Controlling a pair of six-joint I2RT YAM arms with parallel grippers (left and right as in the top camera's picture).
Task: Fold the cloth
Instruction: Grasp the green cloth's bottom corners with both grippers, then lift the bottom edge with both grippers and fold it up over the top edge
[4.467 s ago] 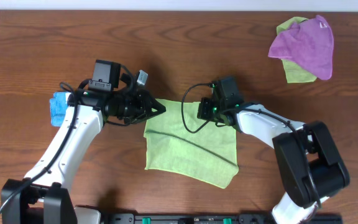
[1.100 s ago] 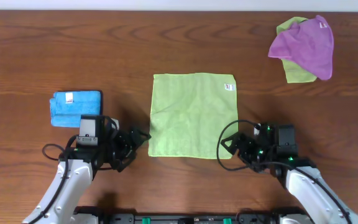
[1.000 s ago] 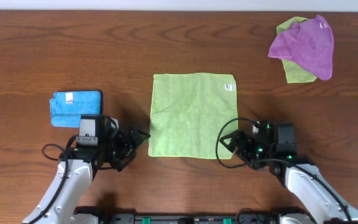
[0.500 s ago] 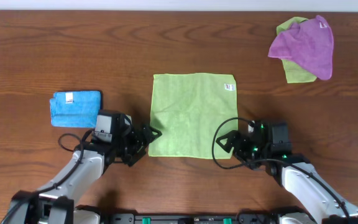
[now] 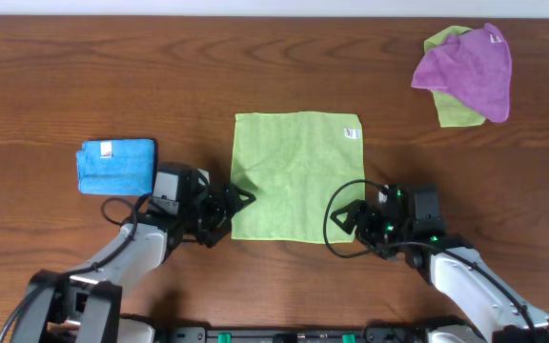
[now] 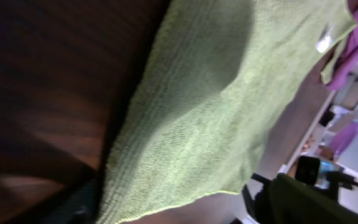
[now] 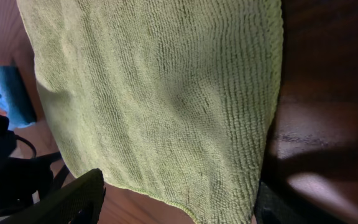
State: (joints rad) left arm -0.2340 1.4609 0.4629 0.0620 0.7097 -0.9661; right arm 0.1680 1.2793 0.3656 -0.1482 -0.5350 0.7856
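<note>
The light green cloth (image 5: 296, 176) lies spread flat and square on the wooden table, with a small white tag near its far right corner. My left gripper (image 5: 240, 203) is at the cloth's near left corner, open. In the left wrist view the cloth (image 6: 216, 106) fills the middle and right of the frame and its near edge runs between the two dark fingers (image 6: 312, 202). My right gripper (image 5: 345, 225) is at the near right corner, open. In the right wrist view that corner of the cloth (image 7: 160, 93) lies between the fingers (image 7: 73, 199).
A folded blue cloth (image 5: 115, 165) lies left of the left arm. At the far right corner a purple cloth (image 5: 467, 65) lies heaped over another green cloth (image 5: 456, 110). The table's near edge is just behind both arms.
Both grippers have moved toward the table's near edge, onto the cloth's near corners, the right one the farthest. Their jaws have narrowed a little. The cloth, rumpled earlier, now lies flat.
</note>
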